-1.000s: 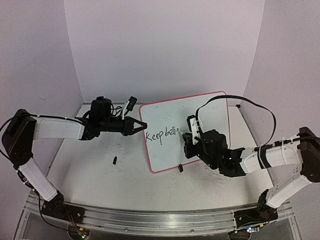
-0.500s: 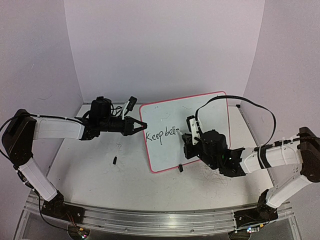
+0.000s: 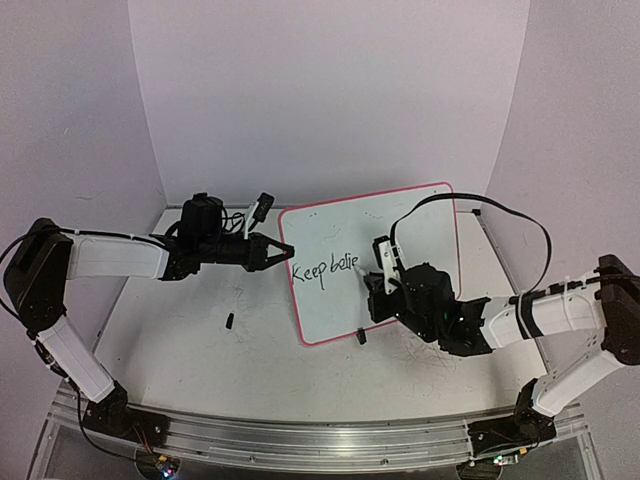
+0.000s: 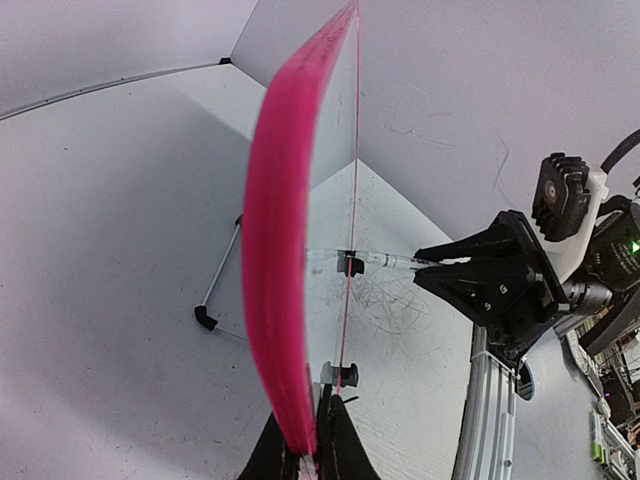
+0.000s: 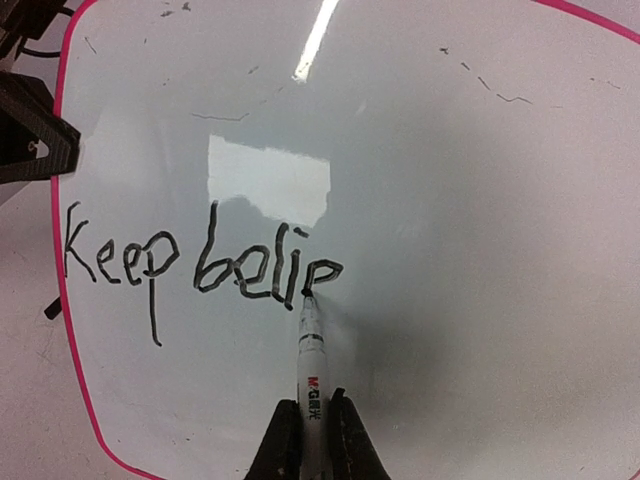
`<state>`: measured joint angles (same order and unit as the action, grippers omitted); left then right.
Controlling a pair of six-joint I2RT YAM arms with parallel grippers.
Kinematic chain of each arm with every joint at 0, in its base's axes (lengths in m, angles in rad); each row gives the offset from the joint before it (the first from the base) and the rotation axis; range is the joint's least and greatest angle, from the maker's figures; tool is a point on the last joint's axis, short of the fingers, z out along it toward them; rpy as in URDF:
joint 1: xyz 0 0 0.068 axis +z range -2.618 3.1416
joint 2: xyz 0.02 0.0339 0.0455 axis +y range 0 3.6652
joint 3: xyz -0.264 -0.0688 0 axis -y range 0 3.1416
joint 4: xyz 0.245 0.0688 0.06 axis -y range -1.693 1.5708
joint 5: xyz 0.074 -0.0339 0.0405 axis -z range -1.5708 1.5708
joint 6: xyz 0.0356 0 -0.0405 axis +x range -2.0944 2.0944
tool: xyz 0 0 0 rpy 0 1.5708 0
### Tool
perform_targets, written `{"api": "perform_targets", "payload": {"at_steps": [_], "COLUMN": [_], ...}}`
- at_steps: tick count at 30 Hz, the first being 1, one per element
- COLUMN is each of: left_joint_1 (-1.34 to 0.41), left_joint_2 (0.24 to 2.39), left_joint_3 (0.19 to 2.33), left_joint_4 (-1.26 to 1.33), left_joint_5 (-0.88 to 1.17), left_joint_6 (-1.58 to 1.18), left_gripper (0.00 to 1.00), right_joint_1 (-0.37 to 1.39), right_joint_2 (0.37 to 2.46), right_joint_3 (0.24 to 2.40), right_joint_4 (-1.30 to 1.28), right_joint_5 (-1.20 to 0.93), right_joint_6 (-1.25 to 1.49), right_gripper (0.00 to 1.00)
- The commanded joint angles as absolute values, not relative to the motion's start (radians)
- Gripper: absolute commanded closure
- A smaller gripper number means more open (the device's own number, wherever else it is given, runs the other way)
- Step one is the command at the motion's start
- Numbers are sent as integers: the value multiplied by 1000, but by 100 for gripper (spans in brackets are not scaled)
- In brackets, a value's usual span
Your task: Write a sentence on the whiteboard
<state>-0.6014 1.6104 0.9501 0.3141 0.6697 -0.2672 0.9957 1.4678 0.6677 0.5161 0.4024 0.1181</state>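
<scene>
The whiteboard [image 3: 405, 225], white with a pink-red rim, stands tilted between the arms. My left gripper [image 3: 283, 254] is shut on its left edge; in the left wrist view the rim [image 4: 280, 250] runs edge-on up from the gripper [image 4: 308, 440]. The sentence [image 3: 325, 270] reads "Keep belie" in black [image 5: 200, 265], the last letter only partly drawn. My right gripper [image 3: 384, 284] is shut on a white marker [image 5: 310, 360]. The marker's black tip touches the whiteboard [image 5: 450, 200] at the lower left of that last letter. The right gripper [image 5: 312, 425] sits just to the right of the writing.
A small black cap-like piece [image 3: 229, 321] lies on the scuffed tabletop left of the board. A black clip [image 3: 361, 336] sits at the board's lower edge. A thin metal leg with a black foot [image 4: 215, 285] shows behind the board. Purple walls enclose the table.
The marker has moved slightly down the board. The writing has grown from "Keep beli" to a partly drawn "e" after it. The left arm has not moved.
</scene>
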Motion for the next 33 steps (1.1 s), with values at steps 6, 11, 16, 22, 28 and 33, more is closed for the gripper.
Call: {"api": "perform_targets", "payload": {"at_steps": [6, 11, 16, 22, 28, 33], "left_joint_1": [-617, -617, -617, -618, -619, -618], "left_joint_2": [1597, 1596, 1600, 1597, 1598, 1598], "left_joint_3": [983, 983, 984, 983, 983, 983], "left_joint_4": [256, 256, 255, 255, 253, 253], "left_joint_5": [627, 625, 627, 624, 626, 624], "left_joint_6": [-175, -173, -173, -172, -172, -170], "left_gripper": [100, 100, 100, 100, 100, 100], "right_joint_1": [995, 995, 992, 987, 974, 974], "right_joint_2": [1447, 1396, 1379, 1410, 1430, 1425], "right_joint_3": [653, 636, 649, 673, 680, 680], "right_joint_4": [463, 525, 567, 571, 574, 581], "right_joint_5": [467, 458, 430, 435, 448, 457], "right_joint_6": [147, 118, 85, 73, 78, 75], "right_gripper": [100, 100, 100, 100, 100, 100]}}
